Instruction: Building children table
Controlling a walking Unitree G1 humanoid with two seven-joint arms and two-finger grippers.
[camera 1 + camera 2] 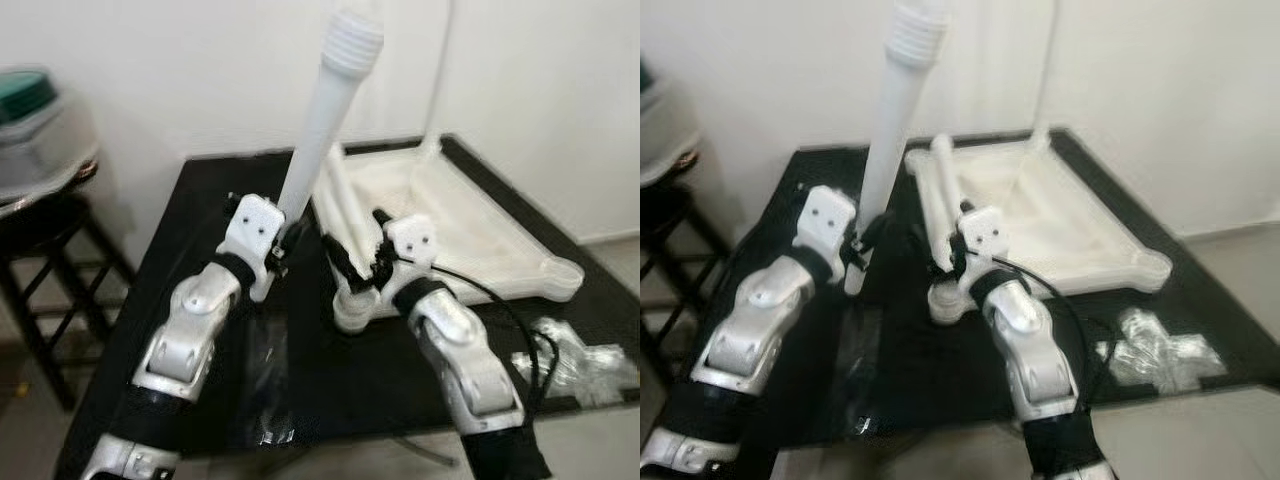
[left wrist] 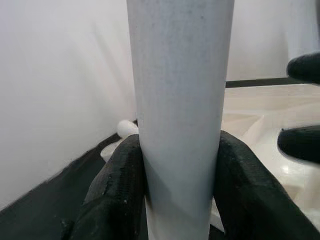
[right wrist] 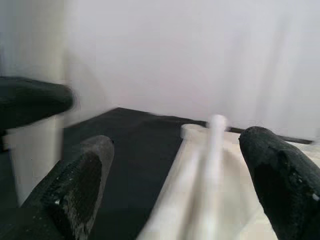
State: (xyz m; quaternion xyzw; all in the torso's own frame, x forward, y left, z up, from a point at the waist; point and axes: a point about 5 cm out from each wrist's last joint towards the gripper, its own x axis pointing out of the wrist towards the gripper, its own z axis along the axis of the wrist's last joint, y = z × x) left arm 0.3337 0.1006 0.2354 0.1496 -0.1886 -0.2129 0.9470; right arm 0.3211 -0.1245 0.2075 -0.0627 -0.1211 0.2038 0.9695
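You are looking at a black surface [image 1: 300, 390] carrying an upturned white children's tabletop [image 1: 470, 235], which is lying toward 1 o'clock of the surface's middle.

The left gripper [image 2: 177, 190] is clamping a white table leg [image 1: 322, 120]; both black fingers [image 2: 117, 192] are pressing against opposite sides of the tube. The leg is standing nearly upright, leaning slightly toward 1 o'clock, its ribbed threaded end uppermost, just beside the tabletop's 9 o'clock edge.

The right gripper [image 3: 175, 175] is sitting at the tabletop's near corner socket [image 1: 352, 310], at 8 o'clock of the tabletop. Its fingers [image 3: 75, 190] are standing spread apart, with a blurred white part lying between them; you cannot tell whether they are touching it.

A second leg [image 1: 340, 195] is lying tilted along the tabletop's 9 o'clock rim. A clear plastic bag of small parts [image 1: 575, 360] is lying at 4 o'clock on the surface. A dark stool [image 1: 45, 250] holding a container is standing at 9 o'clock, beside the surface.
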